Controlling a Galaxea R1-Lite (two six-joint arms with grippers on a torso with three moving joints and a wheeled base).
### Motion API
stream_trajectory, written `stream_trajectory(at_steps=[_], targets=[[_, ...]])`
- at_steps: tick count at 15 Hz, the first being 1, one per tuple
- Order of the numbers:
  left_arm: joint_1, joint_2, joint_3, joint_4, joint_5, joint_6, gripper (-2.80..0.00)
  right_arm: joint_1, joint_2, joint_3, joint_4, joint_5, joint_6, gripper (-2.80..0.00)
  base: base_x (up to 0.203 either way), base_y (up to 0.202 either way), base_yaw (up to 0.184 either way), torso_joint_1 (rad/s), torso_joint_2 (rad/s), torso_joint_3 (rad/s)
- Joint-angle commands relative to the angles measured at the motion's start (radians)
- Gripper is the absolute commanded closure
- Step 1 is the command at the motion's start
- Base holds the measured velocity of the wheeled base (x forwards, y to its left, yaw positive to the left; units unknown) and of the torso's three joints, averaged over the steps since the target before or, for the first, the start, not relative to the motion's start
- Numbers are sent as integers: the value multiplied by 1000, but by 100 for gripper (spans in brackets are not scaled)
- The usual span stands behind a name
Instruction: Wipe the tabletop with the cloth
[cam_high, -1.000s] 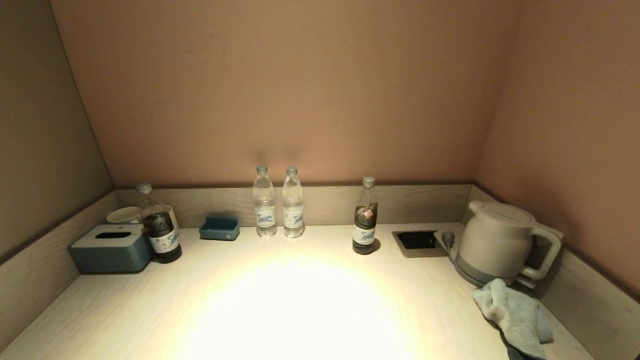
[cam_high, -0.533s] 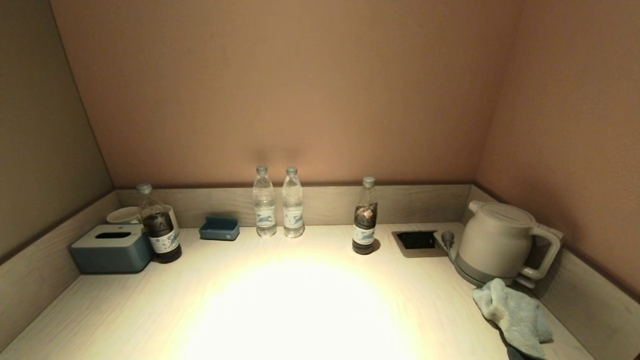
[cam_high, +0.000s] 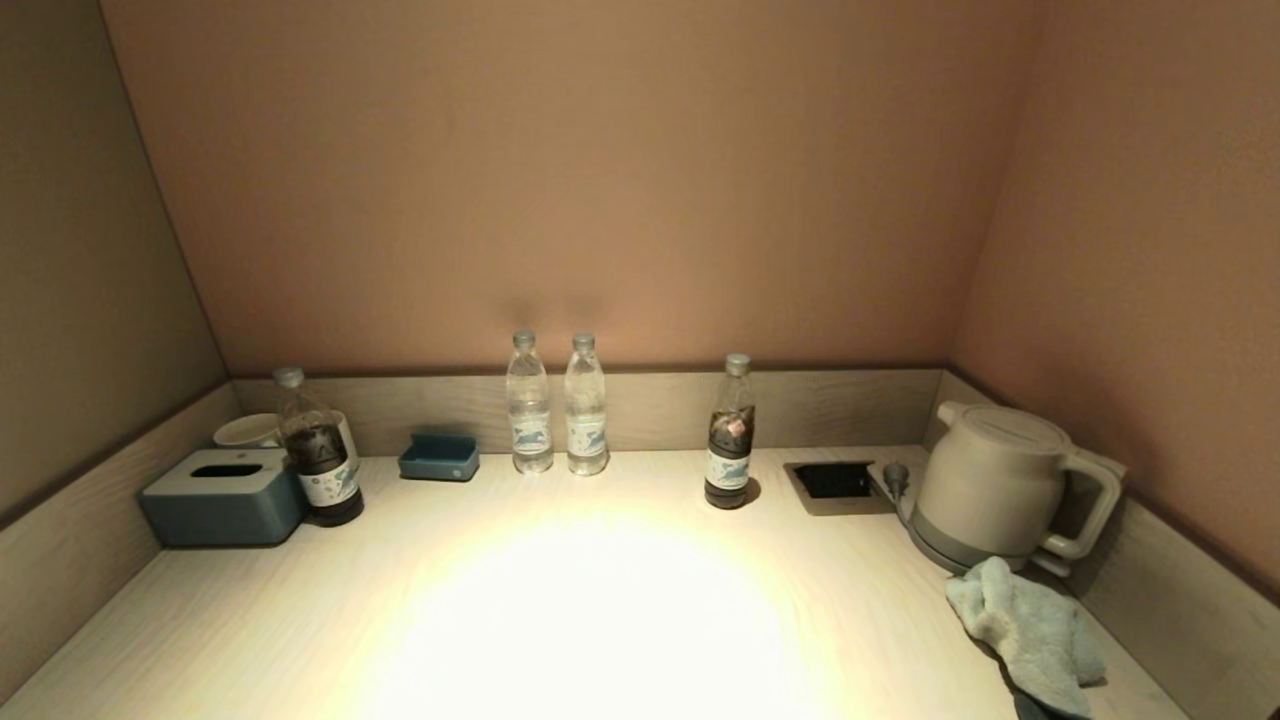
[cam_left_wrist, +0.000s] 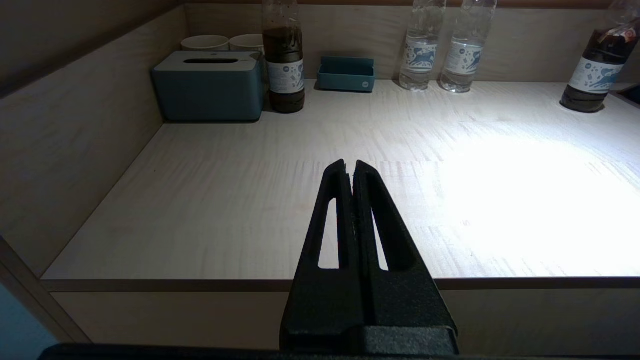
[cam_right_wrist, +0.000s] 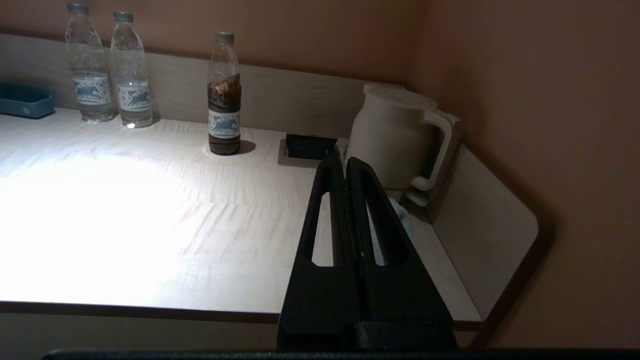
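Note:
A crumpled light-blue cloth (cam_high: 1030, 630) lies on the pale wooden tabletop (cam_high: 600, 600) at the front right, just in front of the kettle. In the right wrist view only a sliver of the cloth (cam_right_wrist: 406, 216) shows beside the fingers. My right gripper (cam_right_wrist: 345, 159) is shut and empty, held before the table's front edge and pointing toward the kettle and cloth. My left gripper (cam_left_wrist: 349, 163) is shut and empty, held before the front edge on the left half. Neither gripper shows in the head view.
A white kettle (cam_high: 995, 485) stands at the back right beside a recessed socket box (cam_high: 835, 482). Along the back stand two water bottles (cam_high: 556, 405), a dark bottle (cam_high: 730, 435), a blue dish (cam_high: 438, 456), another dark bottle (cam_high: 318, 450), a tissue box (cam_high: 222, 496) and cups (cam_high: 248, 430). Raised walls border three sides.

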Motion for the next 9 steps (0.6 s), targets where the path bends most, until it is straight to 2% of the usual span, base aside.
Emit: stream_trajectory(at_steps=[1, 9], targets=[[0, 0, 0, 0, 0, -1, 0, 0, -2, 57, -202, 0, -9, 0, 0, 0, 0, 0, 0, 0], [0, 0, 0, 0, 0, -1, 0, 0, -2, 125, -203, 0, -2, 0, 0, 0, 0, 0, 0, 0]])
